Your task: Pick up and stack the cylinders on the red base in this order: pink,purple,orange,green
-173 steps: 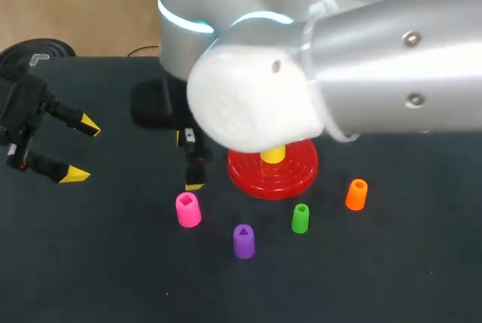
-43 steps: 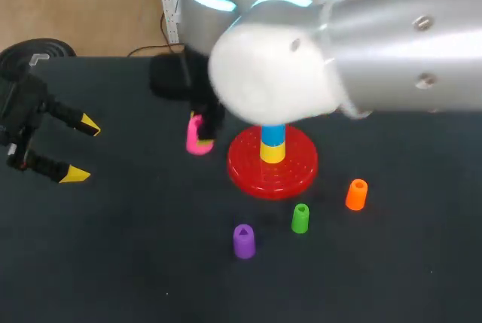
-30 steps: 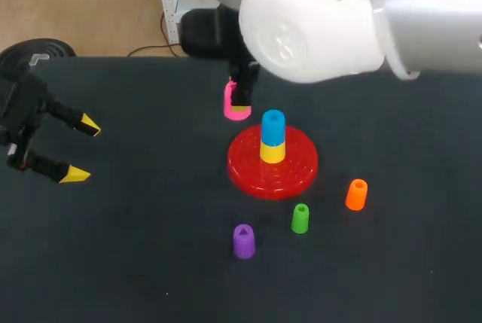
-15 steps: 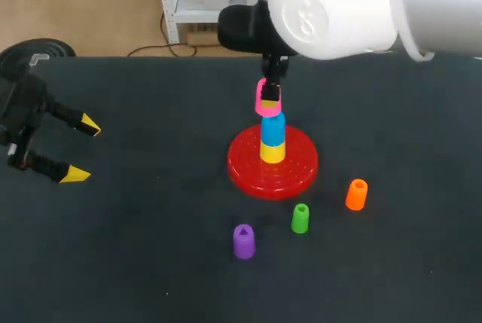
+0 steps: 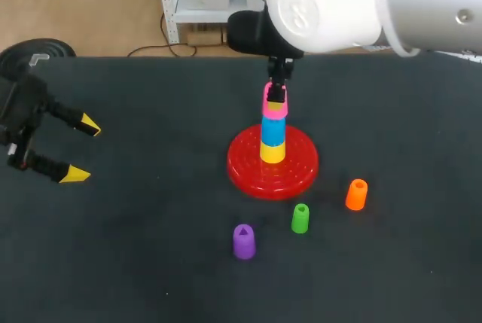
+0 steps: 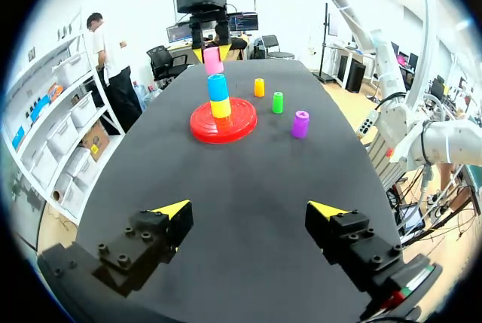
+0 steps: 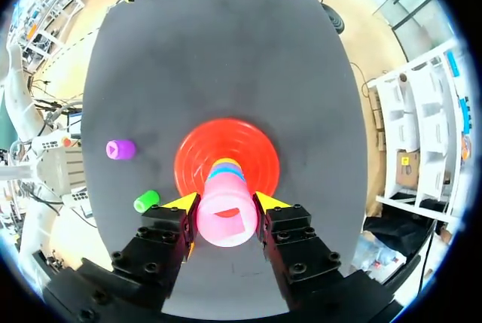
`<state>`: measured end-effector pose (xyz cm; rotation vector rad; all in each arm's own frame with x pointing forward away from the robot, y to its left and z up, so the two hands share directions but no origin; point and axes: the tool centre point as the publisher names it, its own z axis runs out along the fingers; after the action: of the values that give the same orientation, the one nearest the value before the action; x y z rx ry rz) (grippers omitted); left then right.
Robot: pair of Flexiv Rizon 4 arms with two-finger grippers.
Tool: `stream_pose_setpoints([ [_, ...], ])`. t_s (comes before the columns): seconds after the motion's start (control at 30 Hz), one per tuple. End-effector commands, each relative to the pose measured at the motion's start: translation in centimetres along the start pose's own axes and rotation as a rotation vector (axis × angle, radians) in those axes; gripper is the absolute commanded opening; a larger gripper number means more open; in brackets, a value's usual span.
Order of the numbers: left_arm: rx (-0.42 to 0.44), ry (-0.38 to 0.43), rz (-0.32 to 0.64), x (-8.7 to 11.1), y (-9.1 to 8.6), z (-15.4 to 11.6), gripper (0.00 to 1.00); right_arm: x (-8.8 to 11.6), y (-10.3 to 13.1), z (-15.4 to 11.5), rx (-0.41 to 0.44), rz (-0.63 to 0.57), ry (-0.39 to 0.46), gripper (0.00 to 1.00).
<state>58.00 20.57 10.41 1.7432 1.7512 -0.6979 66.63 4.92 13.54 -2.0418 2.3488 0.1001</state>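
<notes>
- The right pincer (image 7: 226, 204) clasps the pink cylinder (image 5: 274, 105) from two sides, directly over the blue piece (image 5: 273, 129) and the yellow piece (image 5: 273, 151) on the red base (image 5: 248, 174).
- Whether pink is fully seated on blue cannot be told. It should go down straight, upright and centred.
- The fingers should part only once pink rests, then lift straight up so the stack is not nudged.
- The left pincer (image 5: 81, 150) hangs released, well apart at the bench (image 5: 151, 263) edge.
</notes>
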Motion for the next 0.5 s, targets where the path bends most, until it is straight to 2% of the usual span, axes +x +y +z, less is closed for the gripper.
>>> stream_pose_setpoints([
  [0.03,-0.003,-0.003,0.003,0.12,-0.04,0.04,1.00,-0.08,-0.54,0.37,-0.010,0.001,0.001,0.00],
  [0.5,-0.003,-0.003,0.003,0.12,-0.04,0.04,1.00,-0.59,-0.45,0.93,-0.016,-0.001,-0.005,0.00],
])
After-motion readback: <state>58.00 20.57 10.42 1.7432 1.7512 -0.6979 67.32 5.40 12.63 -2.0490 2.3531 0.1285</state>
